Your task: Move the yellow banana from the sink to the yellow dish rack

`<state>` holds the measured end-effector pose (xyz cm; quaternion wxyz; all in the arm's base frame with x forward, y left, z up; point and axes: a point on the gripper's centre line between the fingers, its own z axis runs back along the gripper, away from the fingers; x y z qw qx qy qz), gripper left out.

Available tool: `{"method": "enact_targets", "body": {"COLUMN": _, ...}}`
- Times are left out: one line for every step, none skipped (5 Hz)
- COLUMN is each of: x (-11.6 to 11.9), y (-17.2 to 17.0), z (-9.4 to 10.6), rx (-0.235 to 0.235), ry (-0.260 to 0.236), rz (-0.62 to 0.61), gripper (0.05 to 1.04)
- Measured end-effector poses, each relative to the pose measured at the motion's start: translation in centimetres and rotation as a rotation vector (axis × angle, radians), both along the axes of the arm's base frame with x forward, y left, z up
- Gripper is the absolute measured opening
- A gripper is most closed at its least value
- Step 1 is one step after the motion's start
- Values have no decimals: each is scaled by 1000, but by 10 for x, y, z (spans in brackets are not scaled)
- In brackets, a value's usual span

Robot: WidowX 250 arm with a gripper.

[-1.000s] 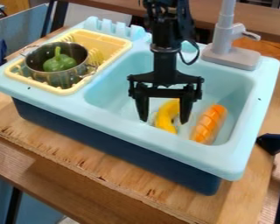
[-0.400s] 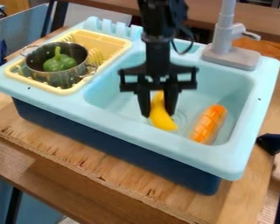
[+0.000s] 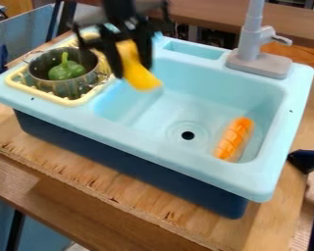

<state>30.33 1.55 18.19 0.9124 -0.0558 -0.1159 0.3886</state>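
1. Yellow and slightly curved, the toy piece (image 3: 143,80) is clamped between the two fingers of the black tool (image 3: 132,71), its lower end sticking out below them and slanting down to the right in the view.
2. Both hang over the upper left part of the light-blue basin (image 3: 166,98), with the tool just beside the pale-yellow dish rack (image 3: 63,101) in the view (the arm comes in from the top edge).
3. Inside that rack stands a shiny metal pot (image 3: 65,89) with thin loop handles, and in the pot lies a green toy pepper (image 3: 66,71), stem up.
4. Down in the basin, toward its right side, lies an orange, elongated piece (image 3: 234,138) with paler bands across it (it lies at a slant, well apart from the tool).
5. Near that piece, to its left, is the round drain (image 3: 187,135), dark at its centre.
6. At the back right of the sink unit stands a grey faucet (image 3: 250,40) on a broad grey foot, with a small lever at its side.
7. Dark blue below its pale rim, the sink unit (image 3: 133,174) rests on a wooden desk (image 3: 35,147) (the front edge looks rough and splintered).
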Motion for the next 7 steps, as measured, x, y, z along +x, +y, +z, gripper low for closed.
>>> {"method": "enact_targets", "body": {"x": -13, "y": 43, "z": 14, "rx": -18, "ry": -82, "rz": 205, "gripper": 417}}
{"method": "enact_targets", "body": {"x": -14, "y": 86, "z": 19, "rx": -72, "ry": -171, "rz": 440, "gripper": 417}}
{"method": "enact_targets", "body": {"x": -5, "y": 116, "z": 2, "rx": -176, "ry": -161, "rz": 633, "gripper": 417}}
{"method": "enact_targets", "body": {"x": 8, "y": 136, "z": 4, "rx": -229, "ry": -173, "rz": 739, "gripper": 417}}
{"method": "enact_targets", "body": {"x": 23, "y": 145, "z": 8, "rx": -256, "ry": -181, "rz": 794, "gripper": 417}}
{"method": "enact_targets", "body": {"x": 41, "y": 151, "z": 13, "rx": -299, "ry": -175, "rz": 843, "gripper": 417}}
{"method": "enact_targets", "body": {"x": 56, "y": 159, "z": 4, "rx": -318, "ry": -157, "rz": 894, "gripper": 417}}
